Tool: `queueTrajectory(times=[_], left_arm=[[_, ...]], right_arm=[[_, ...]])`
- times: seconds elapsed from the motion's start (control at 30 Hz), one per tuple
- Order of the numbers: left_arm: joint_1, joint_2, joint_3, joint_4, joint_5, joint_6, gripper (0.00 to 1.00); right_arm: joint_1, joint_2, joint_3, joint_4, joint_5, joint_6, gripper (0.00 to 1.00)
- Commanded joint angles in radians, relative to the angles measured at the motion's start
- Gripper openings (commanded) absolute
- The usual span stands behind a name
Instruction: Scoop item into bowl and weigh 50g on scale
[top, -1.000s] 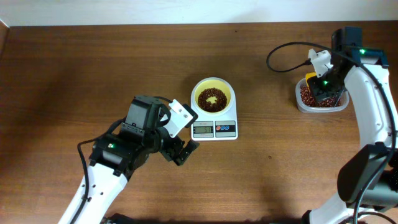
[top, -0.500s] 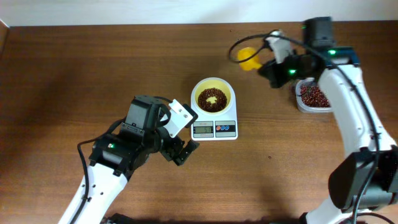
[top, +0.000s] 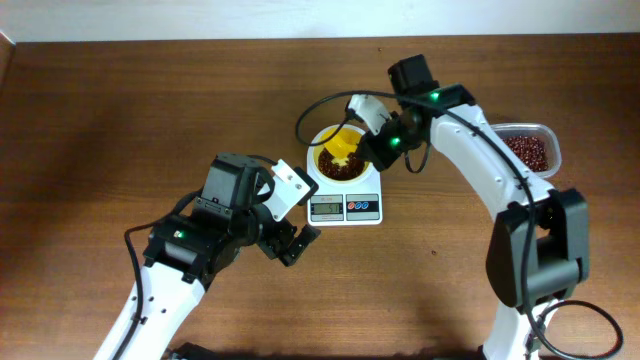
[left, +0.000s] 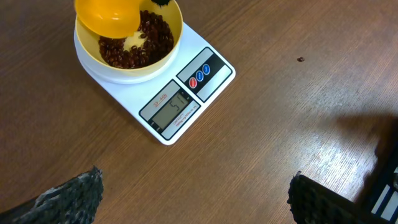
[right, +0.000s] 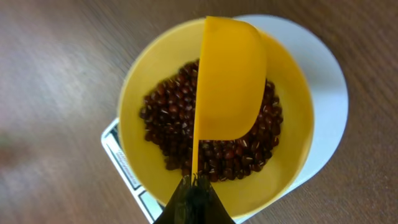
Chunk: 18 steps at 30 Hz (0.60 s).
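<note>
The pale-yellow bowl (top: 316, 172) stands on the white scale (top: 346, 208) at mid-table, with a layer of dark reddish-brown beans (top: 334, 170) inside. My right gripper (top: 376, 150) is shut on the handle of a yellow scoop (top: 343, 147), held just over the bowl. In the right wrist view the scoop (right: 230, 74) is turned on its side above the beans (right: 171, 124) and the bowl (right: 134, 118), with the gripper (right: 196, 186) pinching its thin handle. My left gripper (top: 297, 245) rests open left of the scale's front. In its wrist view the gripper (left: 196, 202) spans bare wood, and the scale (left: 186, 93) display seems to read 51.
A clear plastic container (top: 527, 148) holding more beans sits at the right, behind the right arm. One stray bean (left: 300, 60) lies on the wood right of the scale. The right arm's cable loops above the bowl's far side.
My right gripper has carried the scoop from the clear container on the right, leftwards, to just over the bowl. The left arm has not moved.
</note>
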Motion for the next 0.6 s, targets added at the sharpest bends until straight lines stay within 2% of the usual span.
queueTrajectory(times=[0.0,0.43,0.57], left_arm=[[-0.001,-0.011,-0.005,0.002,-0.003,-0.006,0.99],[-0.001,-0.011,-0.005,0.002,-0.003,-0.006,0.99],[-0.001,-0.011,-0.005,0.002,-0.003,-0.006,0.99]], right_arm=[[0.015,0.026,0.000,0.000,0.093,0.007,0.04],[0.016,0.048,-0.001,0.052,0.155,0.002,0.04],[0.016,0.048,-0.001,-0.015,0.152,-0.111,0.04]])
